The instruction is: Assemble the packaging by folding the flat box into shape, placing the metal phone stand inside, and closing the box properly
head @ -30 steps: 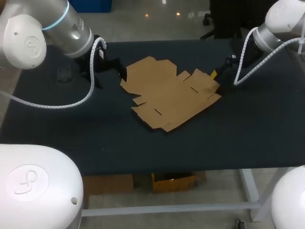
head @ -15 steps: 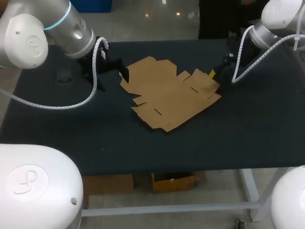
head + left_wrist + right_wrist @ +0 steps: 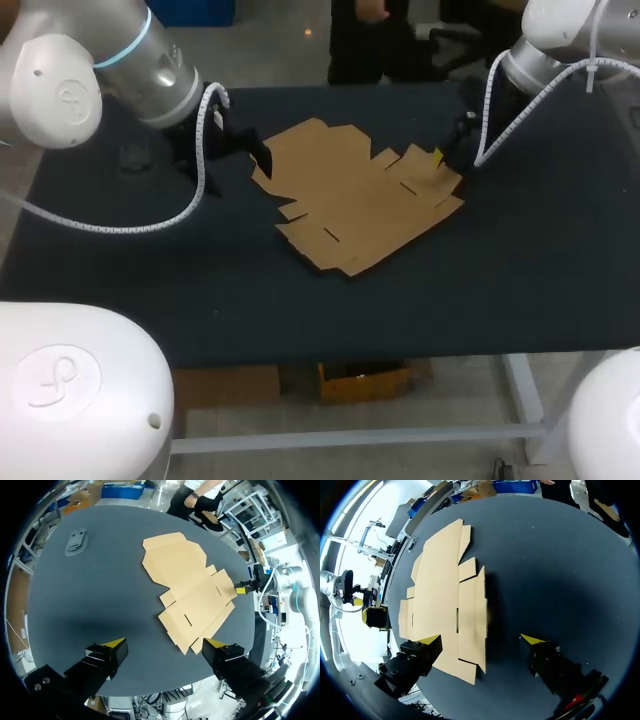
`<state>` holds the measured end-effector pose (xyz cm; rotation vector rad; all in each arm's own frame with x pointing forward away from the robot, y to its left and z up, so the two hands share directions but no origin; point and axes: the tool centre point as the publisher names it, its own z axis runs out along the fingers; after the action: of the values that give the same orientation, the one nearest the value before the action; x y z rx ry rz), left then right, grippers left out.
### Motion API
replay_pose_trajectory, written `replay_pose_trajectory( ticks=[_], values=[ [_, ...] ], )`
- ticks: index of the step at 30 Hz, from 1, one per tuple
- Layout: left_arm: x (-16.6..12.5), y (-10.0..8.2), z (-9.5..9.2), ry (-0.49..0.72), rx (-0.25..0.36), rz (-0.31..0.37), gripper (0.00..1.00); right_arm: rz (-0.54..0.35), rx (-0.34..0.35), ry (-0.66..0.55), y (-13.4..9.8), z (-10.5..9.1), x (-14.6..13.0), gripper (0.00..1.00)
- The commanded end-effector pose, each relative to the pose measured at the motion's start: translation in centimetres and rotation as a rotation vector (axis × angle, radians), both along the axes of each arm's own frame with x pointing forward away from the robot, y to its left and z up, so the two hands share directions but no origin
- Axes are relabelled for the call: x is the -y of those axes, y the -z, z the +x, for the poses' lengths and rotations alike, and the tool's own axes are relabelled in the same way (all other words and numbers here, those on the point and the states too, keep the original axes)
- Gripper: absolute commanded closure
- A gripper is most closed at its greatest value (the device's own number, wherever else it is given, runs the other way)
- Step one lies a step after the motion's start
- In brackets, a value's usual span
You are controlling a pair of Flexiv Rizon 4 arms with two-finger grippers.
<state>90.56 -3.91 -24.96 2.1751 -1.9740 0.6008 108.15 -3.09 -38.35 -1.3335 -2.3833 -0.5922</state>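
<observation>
Cardboard box (image 3: 355, 200) lies flat and unfolded mid-tabletop (image 3: 520, 260). My left pincer (image 3: 164, 643) is released, with its fingers wide apart and holding nothing, by the box's far left edge. My right pincer (image 3: 480, 639) is likewise released, over the box's right edge, with nothing gripped. I note the grey stand (image 3: 76, 541) on the tabletop, well left of the box.

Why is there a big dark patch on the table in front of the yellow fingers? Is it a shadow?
Most likely a shadow. Left wrist view: a soft dark patch on the table ahead of the left gripper, beside the flat box. Right wrist view: a similar patch ahead of the right gripper. Head view: only a thin shadow under the box's near edge.
</observation>
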Motion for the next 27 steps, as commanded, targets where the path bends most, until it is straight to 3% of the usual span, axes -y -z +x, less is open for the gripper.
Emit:
replay_pose_trajectory(
  ticks=[1,3,5,17,19,21,27],
  values=[
    [0.2,0.0,-0.6,-0.004,0.009,0.007,0.00,-0.026,-0.094,-0.044,1.1,1.4,-0.2,0.13],
    [0.2,0.0,-0.7,-0.004,0.009,0.008,0.00,-0.034,-0.107,-0.052,1.4,1.6,-0.5,0.26],
    [0.1,0.1,-0.8,-0.010,0.007,0.008,0.00,-0.036,-0.114,-0.060,1.5,1.7,-0.9,0.49],
    [-0.4,1.1,-0.8,-0.040,-0.015,0.002,0.00,-0.050,-0.165,-0.084,2.4,0.8,-2.3,0.71],
    [-0.5,1.3,-0.8,-0.041,-0.016,0.000,0.00,-0.048,-0.172,-0.081,2.5,0.4,-2.4,0.80],
    [-0.5,1.4,-0.9,-0.041,-0.017,-0.003,0.00,-0.035,-0.170,-0.068,2.5,0.0,-2.3,1.00],
    [-0.6,1.6,-1.1,-0.043,-0.020,-0.003,0.00,0.005,-0.135,-0.010,2.2,-1.6,-1.9,1.00]
  ],
)
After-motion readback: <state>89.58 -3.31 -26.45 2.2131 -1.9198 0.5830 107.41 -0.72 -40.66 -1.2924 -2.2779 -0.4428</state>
